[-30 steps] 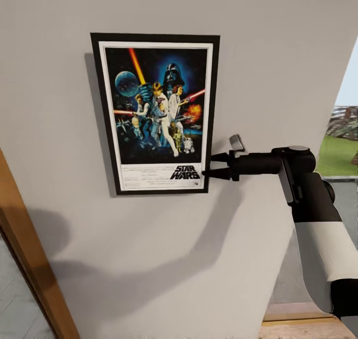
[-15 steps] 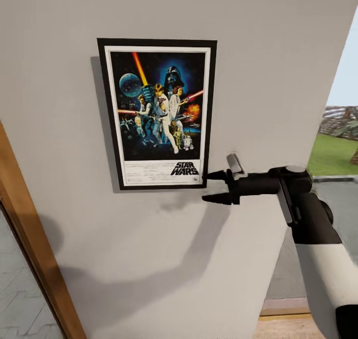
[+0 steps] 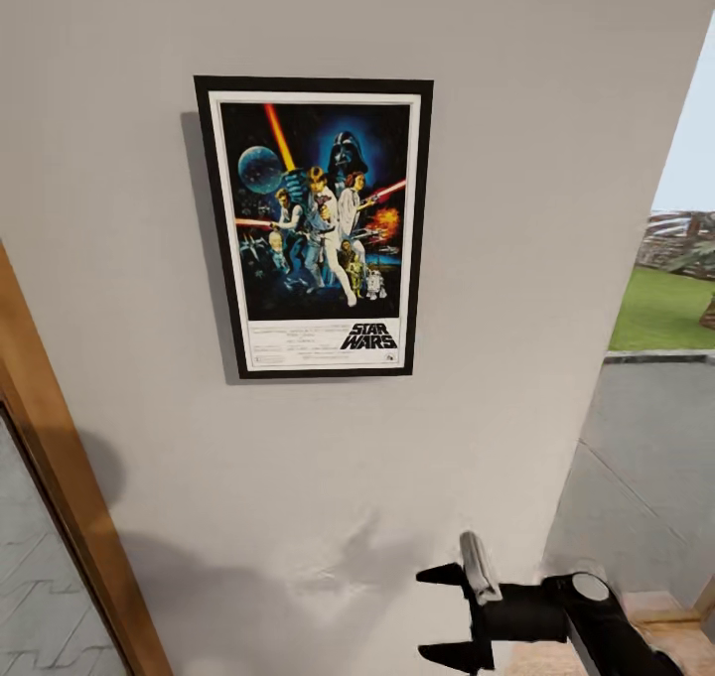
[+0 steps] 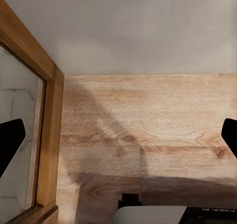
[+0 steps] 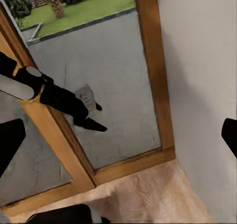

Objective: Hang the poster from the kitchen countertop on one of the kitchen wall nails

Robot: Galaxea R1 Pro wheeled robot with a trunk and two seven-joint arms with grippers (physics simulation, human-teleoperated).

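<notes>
one poster [image 3: 314, 225] hangs upright on the wall [image 3: 536, 110]; right gripper [image 3: 442, 616] fingers spread

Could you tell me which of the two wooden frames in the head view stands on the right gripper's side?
The short strip of frame at the right edge, beside the right gripper. The other frame is the long diagonal strip at the left edge.

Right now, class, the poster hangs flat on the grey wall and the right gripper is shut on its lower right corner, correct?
Not quite. The poster does hang flat on the grey wall, but the right gripper is not on it: the head view shows it well below the frame, fingers spread, holding nothing.
</notes>
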